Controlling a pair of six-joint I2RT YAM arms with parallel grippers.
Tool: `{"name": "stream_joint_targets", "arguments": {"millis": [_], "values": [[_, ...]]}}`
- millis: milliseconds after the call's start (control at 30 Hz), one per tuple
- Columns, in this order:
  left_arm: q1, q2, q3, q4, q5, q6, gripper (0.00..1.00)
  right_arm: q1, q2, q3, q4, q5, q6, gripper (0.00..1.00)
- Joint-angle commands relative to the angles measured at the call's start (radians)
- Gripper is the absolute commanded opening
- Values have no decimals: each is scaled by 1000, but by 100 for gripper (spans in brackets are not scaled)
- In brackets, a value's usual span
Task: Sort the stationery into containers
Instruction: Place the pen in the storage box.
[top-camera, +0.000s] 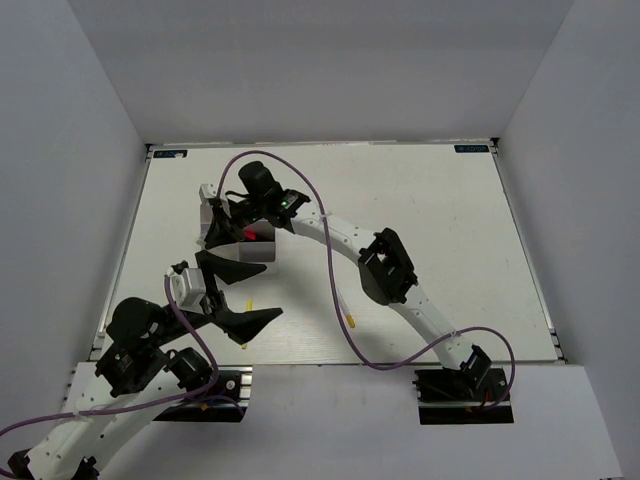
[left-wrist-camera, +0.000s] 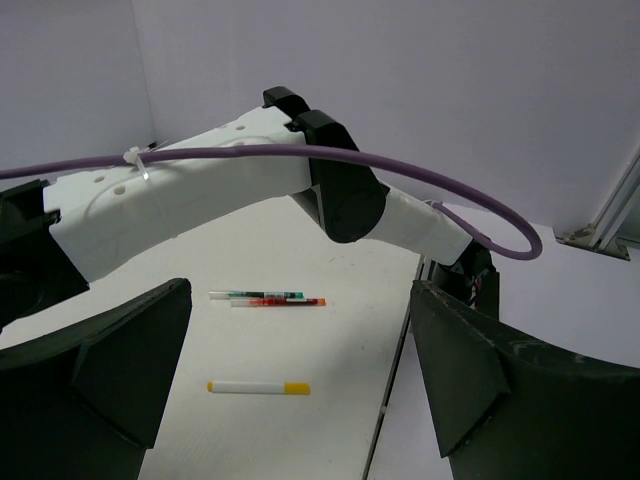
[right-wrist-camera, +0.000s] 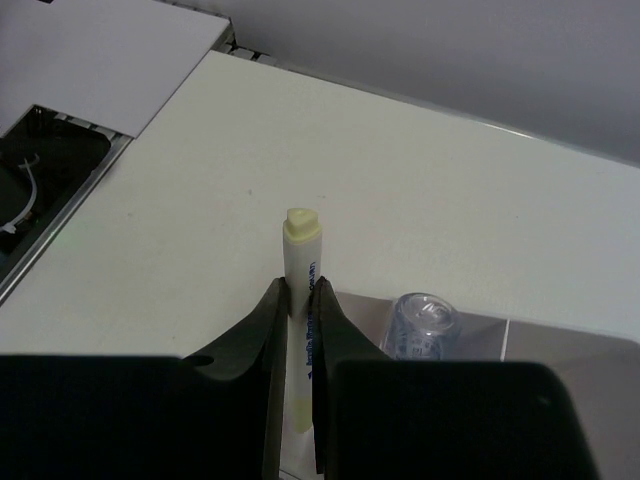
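- White marker with blue print and a pale yellow, triangular end is at the lower centre of the right wrist view, its yellow end pointing up the frame.
- Right gripper pinches that marker, with the jaws drawn narrow against both sides of the barrel.
- Just to the right of the marker is a grey-lined container, filling the lower right corner, with a clear rounded cap poking up inside it at its left end.
- Whether the marker touches the container's wall cannot be told.
- In the overhead view the container sits left of centre, under the right wrist, and something small and red shows there.
- Left gripper is spread wide and holds nothing, in the lower left of the overhead view, near the container.
- Between its jaws, three pens lie on the white table: a green-and-black pen just beside a red pen, and a white pen with a yellow end lower in the frame, apart from that pair.
- Right arm and its purple cable cross the top of that view.
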Motion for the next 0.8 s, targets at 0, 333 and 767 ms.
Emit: {"name": "stream_joint_targets", "arguments": {"millis": [0, 333, 767], "values": [[4, 11, 2, -5, 18, 11, 100, -4, 13, 39, 66, -40, -14, 0], [4, 11, 2, -14, -3, 11, 100, -18, 3, 38, 30, -39, -20, 50], [4, 43, 2, -14, -86, -28, 80, -105, -334, -88, -180, 181, -81, 40]]}}
